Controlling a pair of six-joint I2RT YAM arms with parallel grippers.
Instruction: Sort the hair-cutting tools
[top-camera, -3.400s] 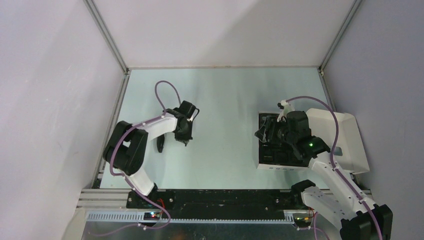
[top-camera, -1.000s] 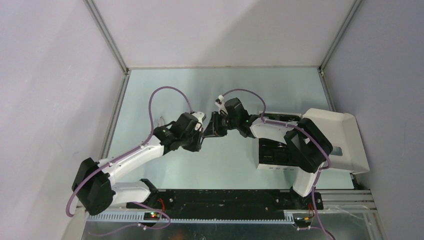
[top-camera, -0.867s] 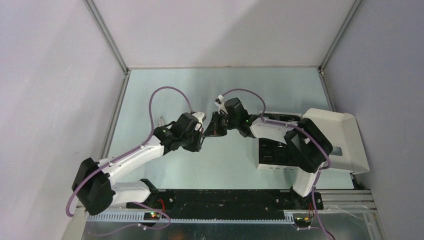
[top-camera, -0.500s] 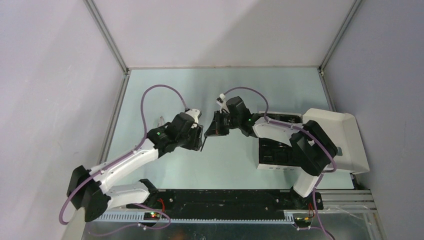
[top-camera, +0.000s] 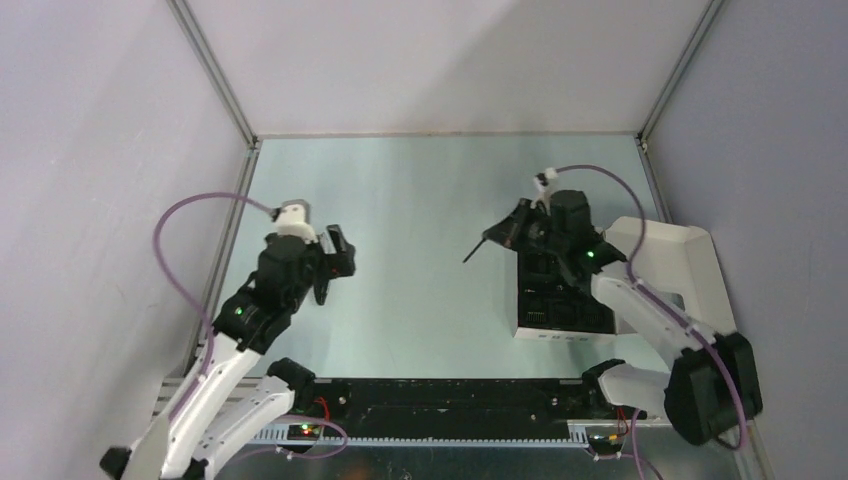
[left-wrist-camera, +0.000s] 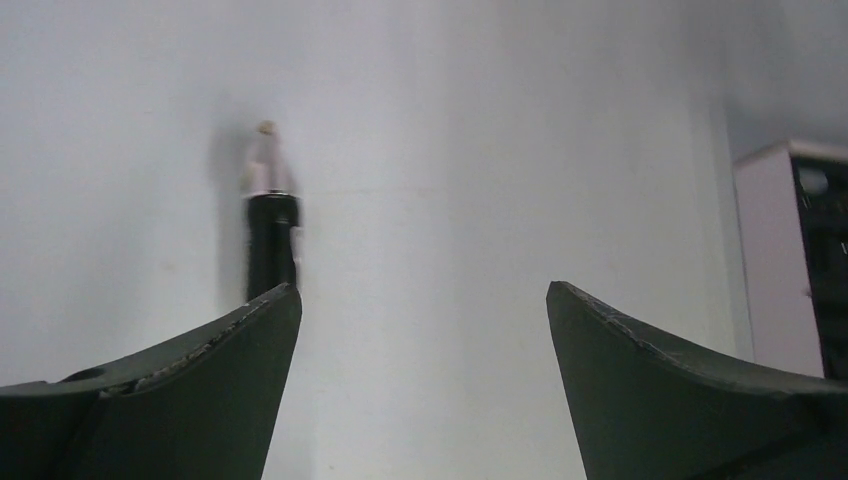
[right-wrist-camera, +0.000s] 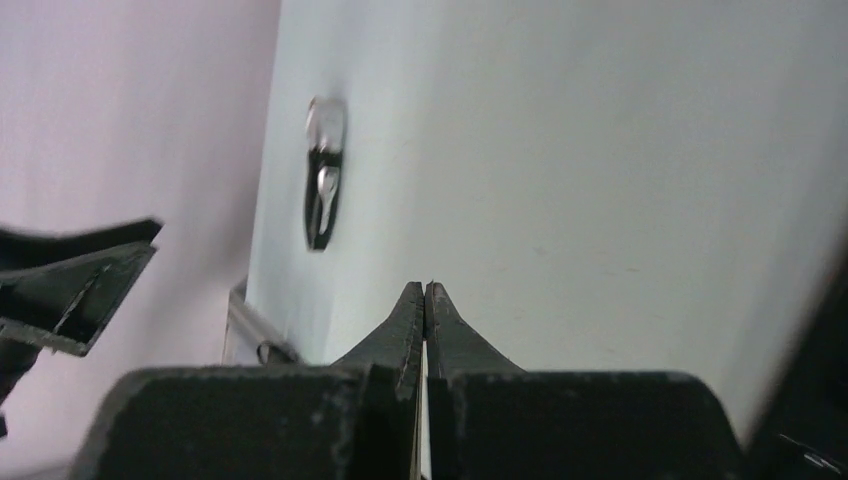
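My right gripper (right-wrist-camera: 424, 292) is pinched shut on the thin brush (top-camera: 486, 245) — it juts over the table beside the white box (top-camera: 550, 336). I'd swing slowly, aligning it with a slot. My left gripper (left-wrist-camera: 420, 330) hangs apart, empty — the clipper body (left-wrist-camera: 270, 235) lies beyond it.

Thin brush (top-camera: 480, 248): slim black stick, one end pinched btwn the closed R fingers (top-camera: 513, 227). The rest juts out past their tips, slanting toward lower left in top view. Can't be made out in R wrist view.

Clipper body (left-wrist-camera: 269, 225): long black piece w/ pale silvery tip, lying flat, slightly blurred. Sits just beyond the tip of the view-left one of the wide-spread L fingers (left-wrist-camera: 235, 345), silvery end pointing away from them. In R wrist view it lies well ahead & left of the shut fingertips, not touching.
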